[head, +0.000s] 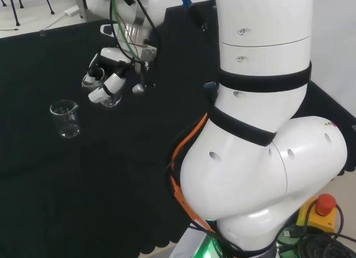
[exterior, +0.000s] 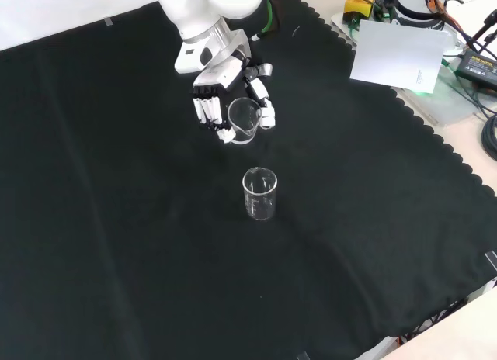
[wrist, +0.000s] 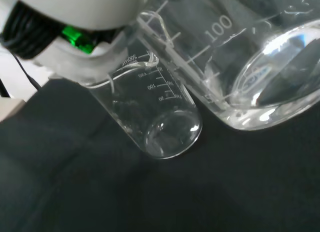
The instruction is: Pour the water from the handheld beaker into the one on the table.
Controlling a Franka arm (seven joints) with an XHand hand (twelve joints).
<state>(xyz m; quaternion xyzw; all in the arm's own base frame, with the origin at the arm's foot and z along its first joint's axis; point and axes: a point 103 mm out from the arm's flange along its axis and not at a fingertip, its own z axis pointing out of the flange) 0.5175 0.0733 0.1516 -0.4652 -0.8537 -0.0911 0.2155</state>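
My hand (exterior: 220, 79) is shut on a clear glass beaker (exterior: 243, 119) and holds it just above the cloth, with its mouth tipped toward the front view's camera. Its graded wall (wrist: 240, 57) looms close in the wrist view, and clear water seems to lie near its base. A second clear beaker (exterior: 259, 193) stands upright on the black cloth, a short way nearer the camera than the hand in the front view. In the head view this standing beaker (head: 65, 119) is left of and below the hand (head: 108, 83). In the wrist view it (wrist: 157, 112) sits beside the held one and looks empty.
The arm's big white links (head: 261, 130) take up the head view's right. A white sheet (exterior: 397, 56), cables and a red stop button (exterior: 357, 3) lie beyond the cloth's scalloped edge (exterior: 435, 135) at the front view's upper right. Open black cloth (exterior: 116, 220) surrounds the standing beaker.
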